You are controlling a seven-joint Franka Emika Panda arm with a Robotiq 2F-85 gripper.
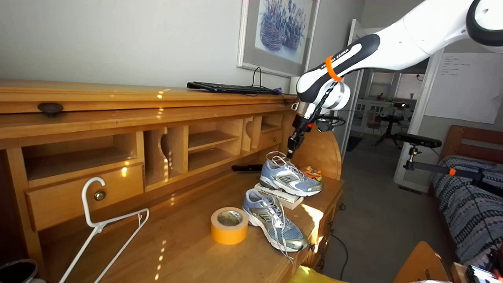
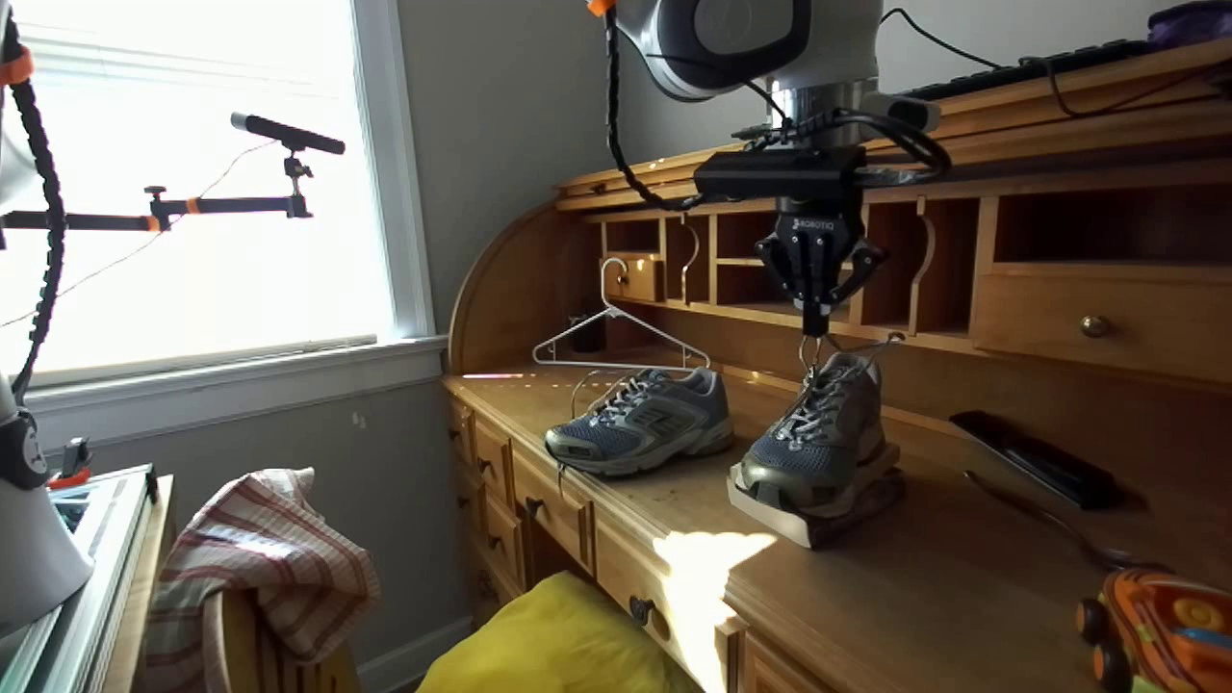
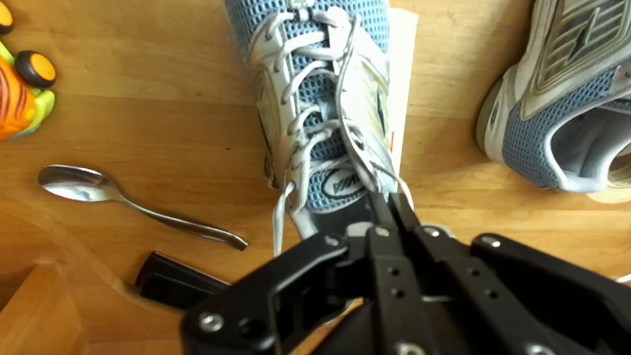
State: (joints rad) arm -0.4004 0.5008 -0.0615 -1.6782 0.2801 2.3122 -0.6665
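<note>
1. Your fingers (image 3: 380,209) press together, pinching a lace (image 3: 339,96) of the sneaker (image 2: 816,440).
2. It rests on a book (image 1: 281,194), right of centre in both exterior views.
3. On the desk (image 3: 162,133), left in your wrist view, lies a spoon (image 3: 81,183).
4. A window (image 2: 192,289) fills an exterior view's upper left.

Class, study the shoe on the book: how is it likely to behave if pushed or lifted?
The shoe may shift or tip if pushed, since it perches on the book rather than flat on the desk. Its airy mesh suggests it is probably light for its size. Lifted by the thin lace pinched in the gripper, it would likely swing.
</note>
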